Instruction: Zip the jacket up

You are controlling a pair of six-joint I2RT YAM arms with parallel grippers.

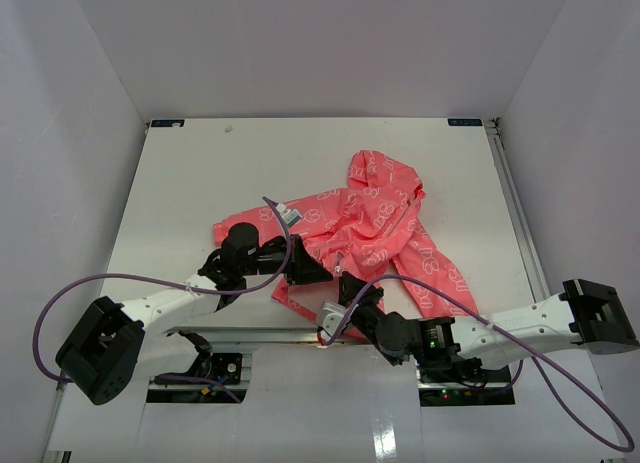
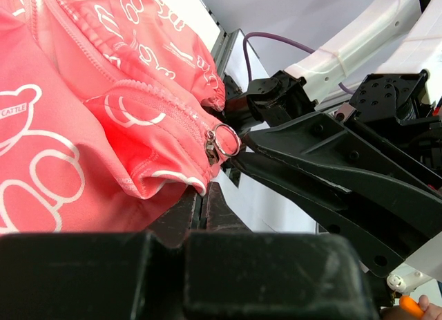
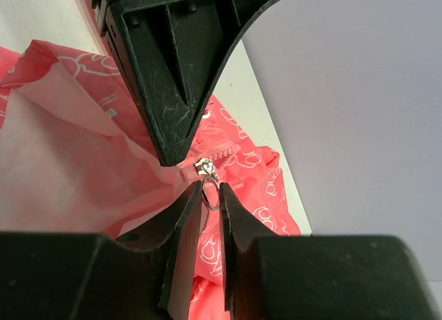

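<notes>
The coral-pink jacket (image 1: 385,218) lies crumpled on the white table (image 1: 200,173), hood toward the back. My left gripper (image 1: 308,270) is shut on a fold of the jacket's lower front edge (image 2: 186,180), just beside the zipper. The small silver zipper slider (image 3: 204,166) sits at the bottom of the teeth, and its metal ring (image 3: 212,208) hangs below it. My right gripper (image 3: 211,192) comes in from the right with its jaws drawn narrow on that ring. In the left wrist view, the ring (image 2: 239,146) shows at the fabric's tip, with the right gripper's black fingers (image 2: 311,147) against it.
A metal rail (image 1: 260,333) runs along the table's near edge under both grippers. Another rail (image 1: 515,213) lines the right side. Purple cables (image 1: 120,276) loop from each arm. Grey walls enclose the table on three sides.
</notes>
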